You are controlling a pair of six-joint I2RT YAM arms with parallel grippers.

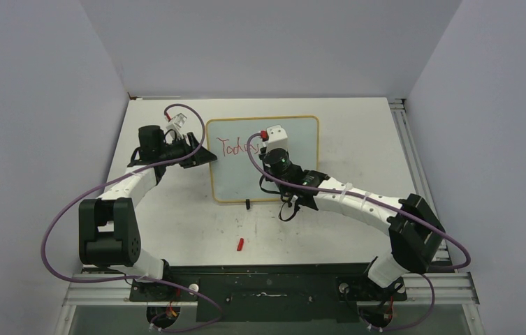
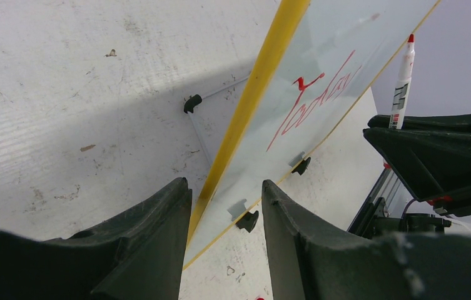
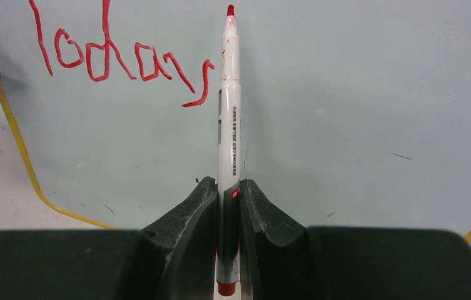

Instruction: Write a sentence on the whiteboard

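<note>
Sitting on the white worktop (image 1: 176,223), the rounded white whiteboard (image 1: 295,150) with thin yellow frame has its left edge straddled by the parted left hand (image 2: 223,194), grip can't tell, while the right hand (image 3: 223,187) is clamped on a white red-tipped marker (image 3: 229,112), tip just past the red handwritten sentence (image 3: 120,59) reading "Today".

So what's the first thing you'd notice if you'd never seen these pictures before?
The red writing on the whiteboard in the middle of the table, reading roughly "Today". Next, the red marker standing up in the right gripper, its tip near the last letter. The left gripper straddles the board's left edge.
</note>
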